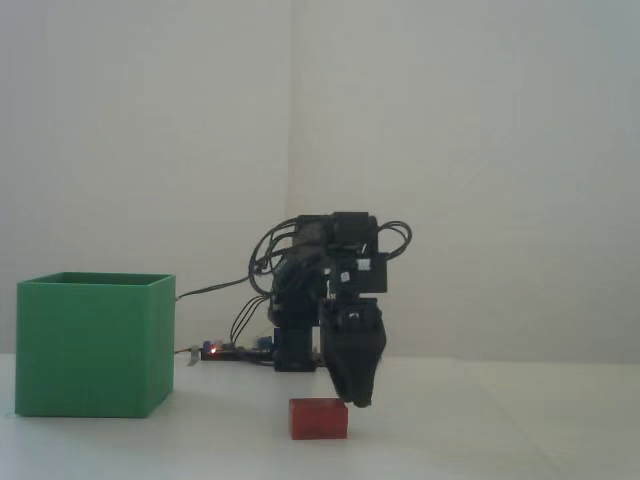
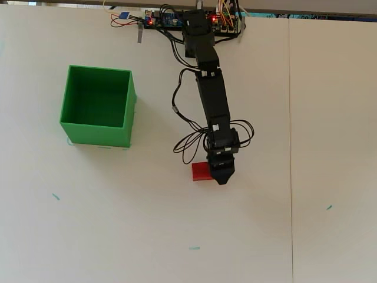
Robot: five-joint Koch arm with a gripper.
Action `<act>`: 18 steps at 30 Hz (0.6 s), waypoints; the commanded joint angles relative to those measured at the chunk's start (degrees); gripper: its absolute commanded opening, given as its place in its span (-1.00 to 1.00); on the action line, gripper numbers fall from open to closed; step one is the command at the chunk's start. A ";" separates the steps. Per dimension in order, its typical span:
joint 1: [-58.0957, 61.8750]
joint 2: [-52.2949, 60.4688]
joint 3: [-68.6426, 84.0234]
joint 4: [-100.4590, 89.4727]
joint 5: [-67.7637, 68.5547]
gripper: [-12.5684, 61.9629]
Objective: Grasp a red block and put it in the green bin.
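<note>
The red block (image 1: 316, 419) lies flat on the white table, also in the overhead view (image 2: 200, 171), well to the right of the green bin (image 1: 92, 345). The bin stands upright with its top open and its inside looks empty in the overhead view (image 2: 96, 96). My gripper (image 1: 360, 398) points down and hangs just above the table at the block's right end; from overhead (image 2: 223, 177) it overlaps that end. Its jaws taper to one dark wedge in both views with no gap between them, and nothing is held.
The arm's base, a controller board with a lit red LED (image 1: 212, 350) and loose cables sit at the table's back edge (image 2: 177, 20). A wall rises behind the table. Small teal marks (image 2: 55, 197) dot the tabletop.
</note>
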 commanded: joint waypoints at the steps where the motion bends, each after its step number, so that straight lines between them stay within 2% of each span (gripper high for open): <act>1: 0.35 0.09 -2.11 -0.26 -0.26 0.27; 18: 2.55 -0.97 -3.60 -0.35 -0.79 0.27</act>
